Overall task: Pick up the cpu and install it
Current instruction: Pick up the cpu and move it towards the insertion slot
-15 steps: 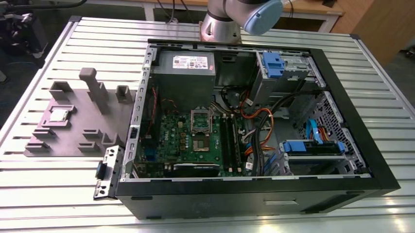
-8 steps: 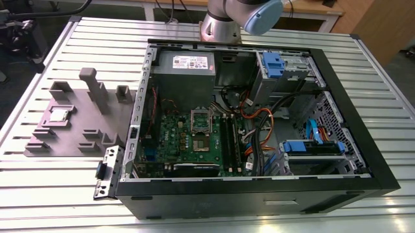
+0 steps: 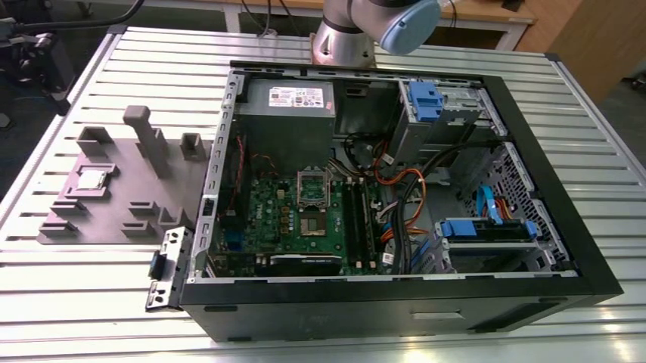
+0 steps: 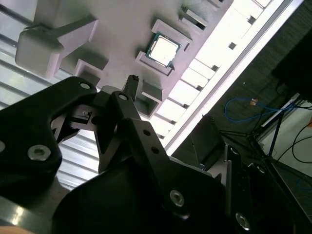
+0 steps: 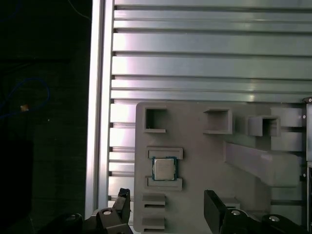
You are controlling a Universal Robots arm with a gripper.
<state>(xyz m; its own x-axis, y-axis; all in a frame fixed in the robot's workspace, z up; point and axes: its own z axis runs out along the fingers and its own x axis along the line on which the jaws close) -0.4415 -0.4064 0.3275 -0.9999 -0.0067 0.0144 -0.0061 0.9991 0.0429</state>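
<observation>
Pick approach: the gripper (image 5: 168, 209) hovers, fingers (image 5: 213, 207) spread and empty, above the cpu (image 5: 164, 168) seated in the grey fixture tray (image 5: 204, 156) on the bench (image 5: 195, 63); grasping calls for centring on its thin edges.

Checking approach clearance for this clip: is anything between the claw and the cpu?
Nothing visible does. The cpu lies uncovered on the grey fixture plate, and the open claw hangs apart from it, with no object in the gap.
</observation>
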